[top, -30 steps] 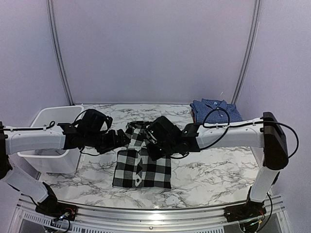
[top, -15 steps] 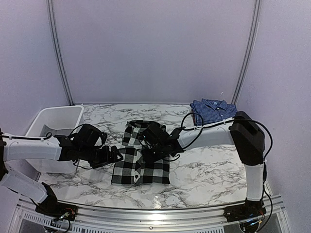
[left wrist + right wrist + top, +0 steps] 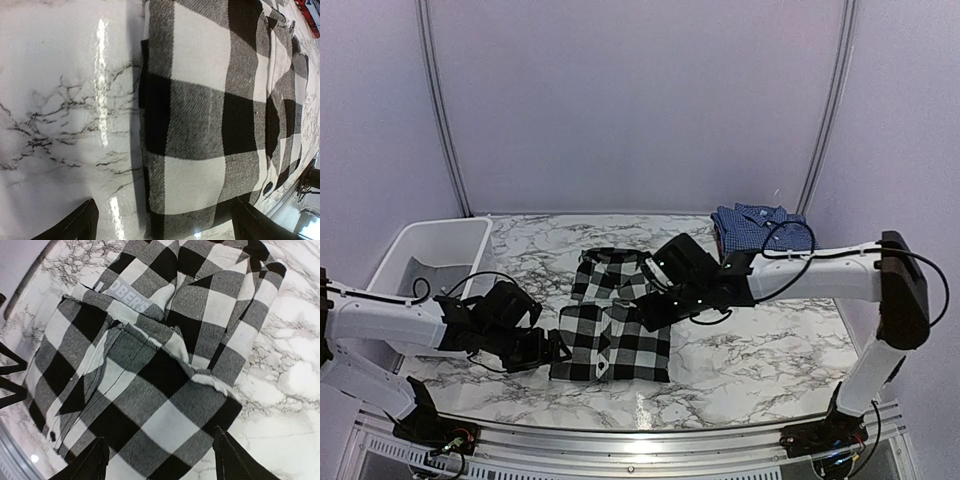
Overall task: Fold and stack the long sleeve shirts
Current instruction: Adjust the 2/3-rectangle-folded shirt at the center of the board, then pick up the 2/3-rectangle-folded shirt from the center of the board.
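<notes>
The black-and-white check shirt [image 3: 612, 325] lies folded in the middle of the table, its white lettering [image 3: 131, 299] showing in the right wrist view. My left gripper [image 3: 552, 350] is low at the shirt's near left corner, open, its fingers straddling the folded edge [image 3: 150, 150] without closing on it. My right gripper [image 3: 645, 312] hovers over the shirt's right half, open, with the cloth [image 3: 165, 410] lying flat below its spread fingers. The blue checked shirt [image 3: 760, 225] sits folded at the back right corner.
A white plastic bin [image 3: 430, 265] stands at the left, just behind my left arm. The table's near edge with its metal rail [image 3: 640, 430] runs close below the check shirt. Bare marble [image 3: 770, 350] lies to the shirt's right.
My right gripper has opened and let go of the check shirt, which now lies flat. My left gripper has moved toward the near edge along the shirt's left side, still open.
</notes>
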Tool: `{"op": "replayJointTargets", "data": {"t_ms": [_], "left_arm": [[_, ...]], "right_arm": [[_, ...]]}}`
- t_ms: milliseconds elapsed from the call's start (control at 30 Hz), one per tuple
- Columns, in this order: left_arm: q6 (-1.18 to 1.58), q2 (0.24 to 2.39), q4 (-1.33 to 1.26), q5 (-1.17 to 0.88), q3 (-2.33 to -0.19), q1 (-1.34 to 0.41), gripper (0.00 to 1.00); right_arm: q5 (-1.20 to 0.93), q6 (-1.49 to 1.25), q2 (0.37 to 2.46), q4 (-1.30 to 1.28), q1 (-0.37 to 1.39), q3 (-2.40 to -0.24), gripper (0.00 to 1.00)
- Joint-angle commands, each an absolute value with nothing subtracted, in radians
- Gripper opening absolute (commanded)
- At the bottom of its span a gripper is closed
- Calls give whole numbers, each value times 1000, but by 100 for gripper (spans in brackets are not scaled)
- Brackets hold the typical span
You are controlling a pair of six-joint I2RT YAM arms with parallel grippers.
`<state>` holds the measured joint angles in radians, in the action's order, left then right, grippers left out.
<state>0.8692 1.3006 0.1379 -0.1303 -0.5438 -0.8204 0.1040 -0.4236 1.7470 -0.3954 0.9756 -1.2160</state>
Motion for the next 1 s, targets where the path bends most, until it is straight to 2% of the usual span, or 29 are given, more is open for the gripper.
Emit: {"op": "replayJointTargets", "data": {"t_ms": [0, 167, 400, 600, 700, 967], "left_arm": [[937, 1230, 207, -97, -500, -844, 92], [982, 1186, 211, -102, -463, -867, 77], [988, 1183, 212, -132, -450, -882, 56], [1007, 1187, 210, -141, -432, -888, 42], [1017, 1179, 210, -145, -416, -891, 38], [1017, 1178, 176, -165, -401, -902, 38]], "right_arm": [[-82, -473, 1623, -348, 969, -1054, 65], [-237, -561, 1492, -221, 968, -819, 54], [-325, -595, 1419, -134, 967, -695, 52], [-364, -619, 1435, -75, 968, -663, 52], [-376, -633, 1461, -36, 966, -654, 50], [-402, -647, 1522, 20, 966, -643, 43]]}}
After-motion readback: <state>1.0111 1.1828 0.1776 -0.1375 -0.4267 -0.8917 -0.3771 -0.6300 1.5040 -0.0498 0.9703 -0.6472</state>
